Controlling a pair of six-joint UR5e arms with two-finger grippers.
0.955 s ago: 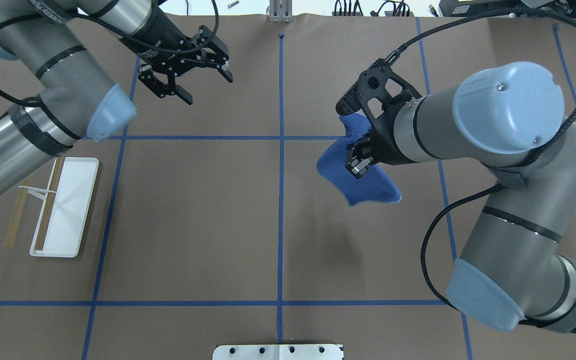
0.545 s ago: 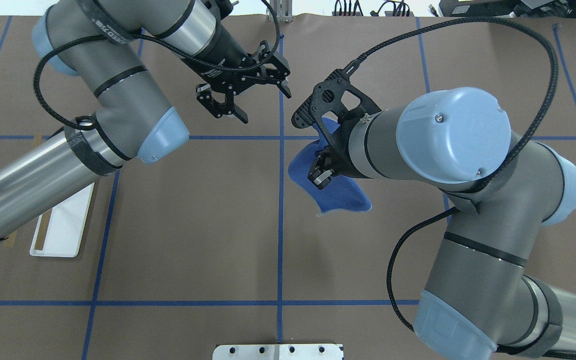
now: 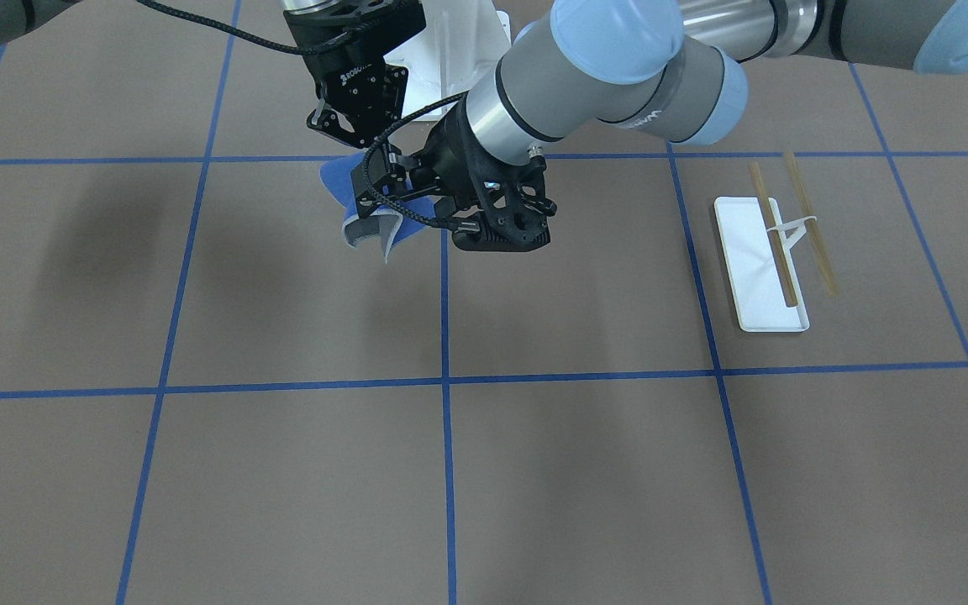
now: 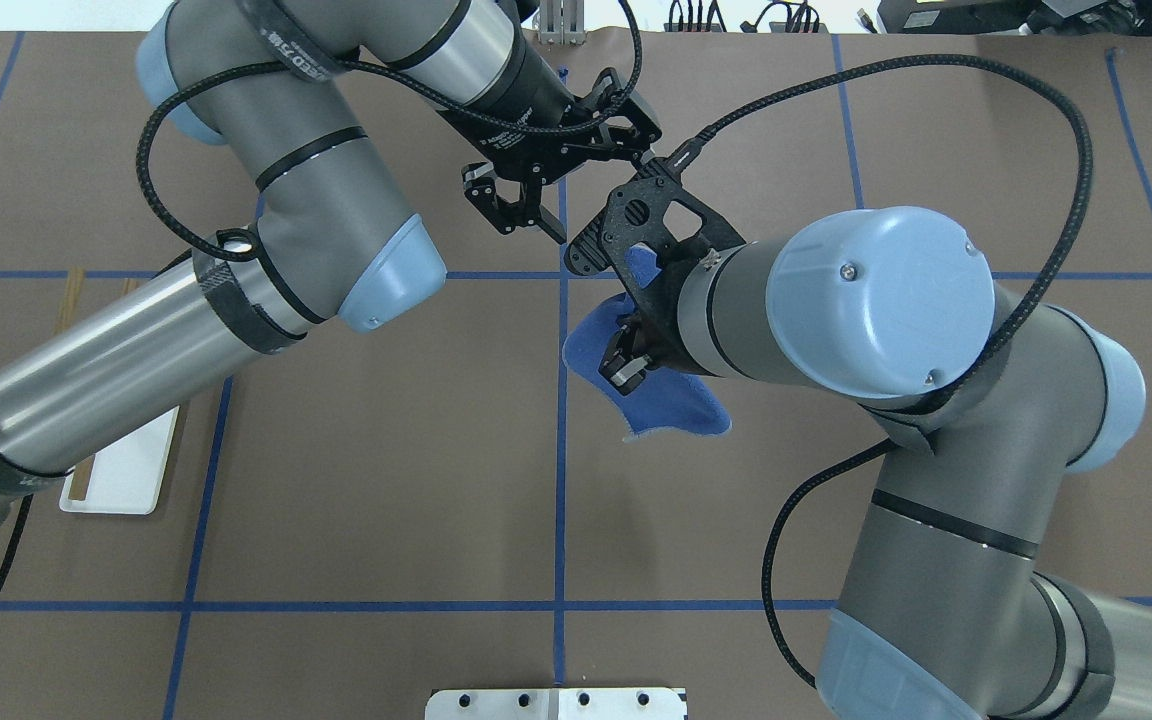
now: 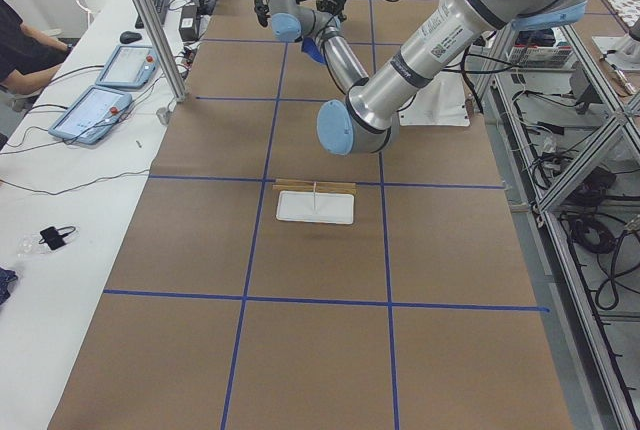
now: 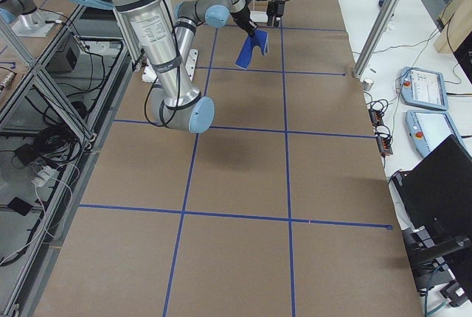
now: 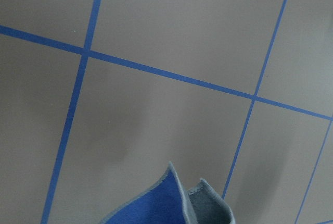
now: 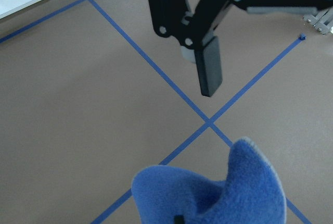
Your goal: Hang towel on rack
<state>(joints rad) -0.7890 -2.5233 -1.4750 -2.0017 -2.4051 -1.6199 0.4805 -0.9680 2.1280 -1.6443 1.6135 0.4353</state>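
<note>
The towel point(image 4: 671, 405) hangs blue side up from my right gripper point(image 4: 626, 365), which is shut on its upper part above the table centre. Its grey underside shows in the front view point(image 3: 362, 231). My left gripper point(image 4: 596, 200) is open, just beyond the right wrist camera mount, close to the towel's top edge point(image 3: 337, 181). I cannot tell whether it touches. One left finger point(image 8: 208, 73) shows in the right wrist view, above the towel point(image 8: 208, 193). The left wrist view shows only a towel corner point(image 7: 161, 206). The rack point(image 3: 761, 269) stands far to my left, its tray point(image 4: 126, 470) partly under my left arm.
A large white bolted pedestal point(image 3: 459, 42) stands at the robot's side of the table, and its plate point(image 4: 556, 703) shows at the bottom edge. Blue tape lines grid the brown table. An operator point(image 5: 20, 50) sits at a side desk.
My left arm has swung right across the table, gripper open, up to the towel. My right arm has carried the towel left to the centre line.
</note>
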